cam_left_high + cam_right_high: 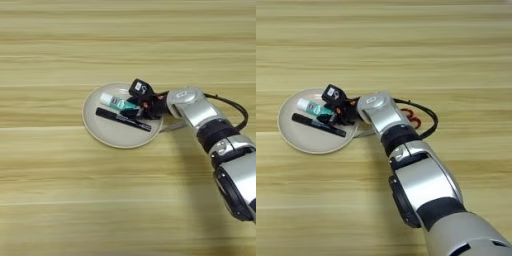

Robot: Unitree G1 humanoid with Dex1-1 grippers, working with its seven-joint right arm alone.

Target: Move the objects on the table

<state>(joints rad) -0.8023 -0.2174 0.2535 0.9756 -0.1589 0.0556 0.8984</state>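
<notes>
A round beige plate [95, 127] lies left of the table's middle. On it lie a white glue stick with a green label [114, 102] and, just in front of it, a black marker [122, 120], flat and slanting down to the right. My right gripper [140, 106] hangs over the plate's right part, close to the right ends of both. Red-handled scissors [414, 119] lie on the table [60, 200] right of the plate, mostly hidden under my forearm. Only the handles and a steel blade tip [172, 128] show. No tape roll is in view.
My silver forearm [200, 117] comes in from the lower right and crosses the table to the plate's right rim. A black cable [235, 107] loops out beside it.
</notes>
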